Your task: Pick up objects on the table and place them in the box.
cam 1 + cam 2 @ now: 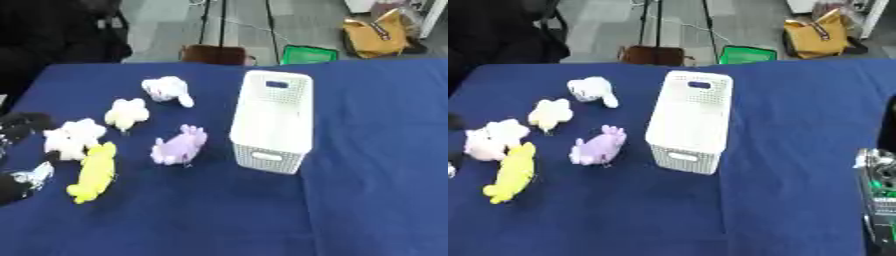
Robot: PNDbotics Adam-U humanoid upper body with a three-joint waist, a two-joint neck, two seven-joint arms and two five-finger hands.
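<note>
Nothing is picked up yet: five soft toys, the yellow toy (178, 145) nearest, lie on the blue bench (367, 200) left of the white box (273, 120) (apparently empty), and the left hand (19, 131), its fingers open wide, must first grasp one.

No legible text, label or number on anything here.

Both head eyes look obliquely down at the bench (367, 150) from nearby, sharing the white box (689, 122) and toys.
</note>
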